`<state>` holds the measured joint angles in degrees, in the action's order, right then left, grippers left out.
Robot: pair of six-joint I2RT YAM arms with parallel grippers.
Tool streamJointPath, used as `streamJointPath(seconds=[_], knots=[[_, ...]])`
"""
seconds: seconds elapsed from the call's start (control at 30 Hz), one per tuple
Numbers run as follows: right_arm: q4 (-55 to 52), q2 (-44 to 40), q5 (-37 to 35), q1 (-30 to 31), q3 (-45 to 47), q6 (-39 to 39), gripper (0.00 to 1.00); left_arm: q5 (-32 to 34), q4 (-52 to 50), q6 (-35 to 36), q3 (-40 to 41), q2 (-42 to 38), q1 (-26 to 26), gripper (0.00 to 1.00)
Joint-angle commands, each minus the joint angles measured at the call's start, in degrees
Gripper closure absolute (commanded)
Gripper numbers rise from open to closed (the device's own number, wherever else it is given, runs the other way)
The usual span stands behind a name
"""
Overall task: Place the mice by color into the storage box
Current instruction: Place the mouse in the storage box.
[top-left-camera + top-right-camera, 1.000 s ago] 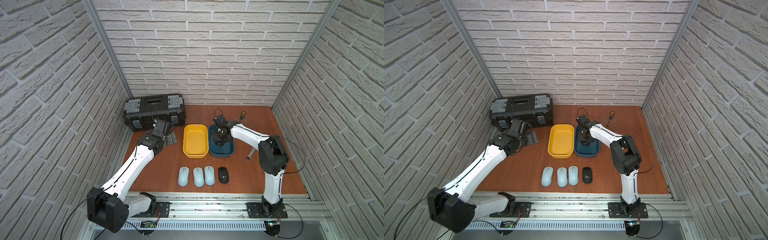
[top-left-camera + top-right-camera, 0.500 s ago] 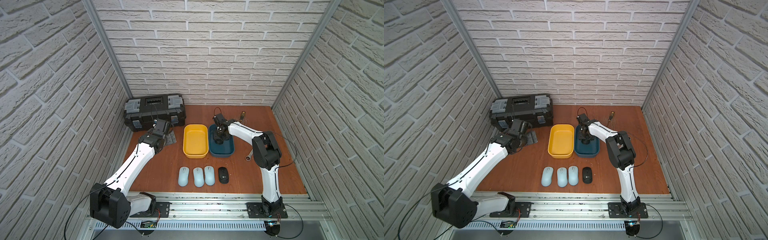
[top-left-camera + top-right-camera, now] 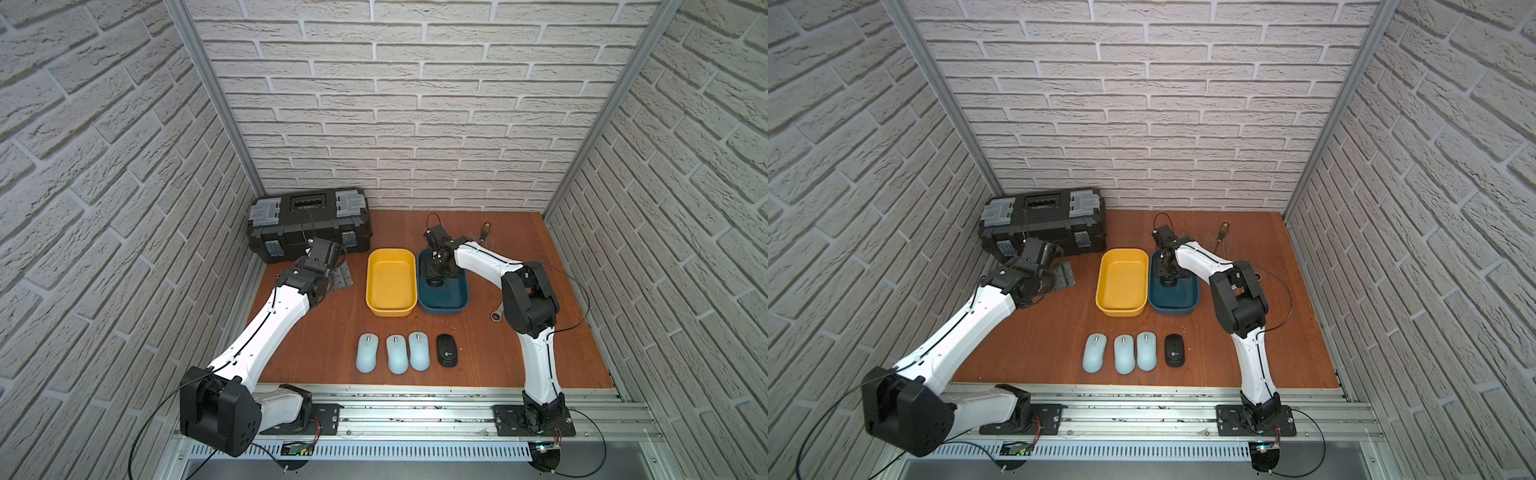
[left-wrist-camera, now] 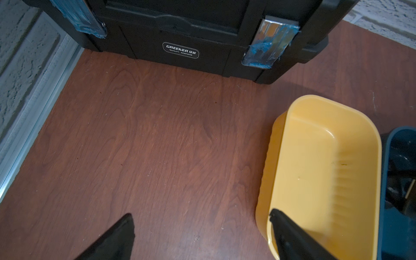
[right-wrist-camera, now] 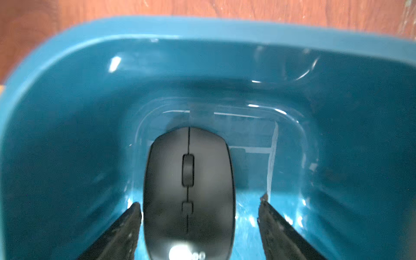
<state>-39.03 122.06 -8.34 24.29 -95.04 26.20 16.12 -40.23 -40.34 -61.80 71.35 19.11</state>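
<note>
Black toolbox (image 3: 309, 222) at ten o'clock on the wooden tabletop (image 3: 540, 357), lid shut, contents hidden. Just in front of it, the left gripper (image 4: 202, 221), jaws wide apart over bare wood, holding nothing.

Yellow bin (image 3: 390, 282) near the centre, nothing inside. Touching its three o'clock side, the teal bin (image 3: 451, 301), with one black mouse (image 5: 189, 186) lying flat on the floor toward the far end, scroll wheel up. Right gripper (image 5: 199, 209) lowered into the teal bin, jaws parted to either side of that mouse; a clear gap on one side, the other finger just beside the shell, contact there not clear.

At six o'clock, a row near the front edge, in both top views: first pale blue mouse (image 3: 367, 352), second pale blue mouse (image 3: 397, 354) just beside it, third pale blue mouse (image 3: 419, 350) touching or nearly so, then a second black mouse (image 3: 446, 350) with a white logo, slightly apart.

At one o'clock, a screwdriver (image 3: 484, 231) by the back wall. At three o'clock, a small metal piece (image 3: 497, 313) partly behind the right arm; too small to identify.

White brick-pattern walls (image 3: 415, 104) on three sides, aluminium rail (image 3: 415, 411) along the front carrying both arm bases.
</note>
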Motion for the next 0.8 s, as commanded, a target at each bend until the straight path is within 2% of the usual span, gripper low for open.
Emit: streamJointPath(seconds=[0.0, 0.2, 0.47, 0.6, 0.77], knots=[[1.5, -10.8, -0.4, 1.4, 3.8, -1.9, 0.19, -0.7, 1.1, -0.2, 0.1, -2.5, -0.1, 0.04], [-3.0, -25.0, -7.1, 6.8, 12.6, -3.0, 0.20, -0.8, 0.3, 1.0, -0.8, -4.8, 0.2, 0.04], [-10.6, -41.4, -8.3, 15.9, 27.9, 5.9, 0.25, -0.8, -0.7, 1.2, -2.2, -5.1, 1.1, 0.04], [-11.0, -45.0, -7.1, 20.0, 35.5, 11.4, 0.26, -0.7, -0.8, 1.0, -2.6, -4.5, 1.6, 0.04], [-7.6, -44.1, -3.0, 23.7, 41.6, 17.1, 0.23, -0.3, -0.8, 0.9, -3.2, -4.1, 2.8, 0.04]])
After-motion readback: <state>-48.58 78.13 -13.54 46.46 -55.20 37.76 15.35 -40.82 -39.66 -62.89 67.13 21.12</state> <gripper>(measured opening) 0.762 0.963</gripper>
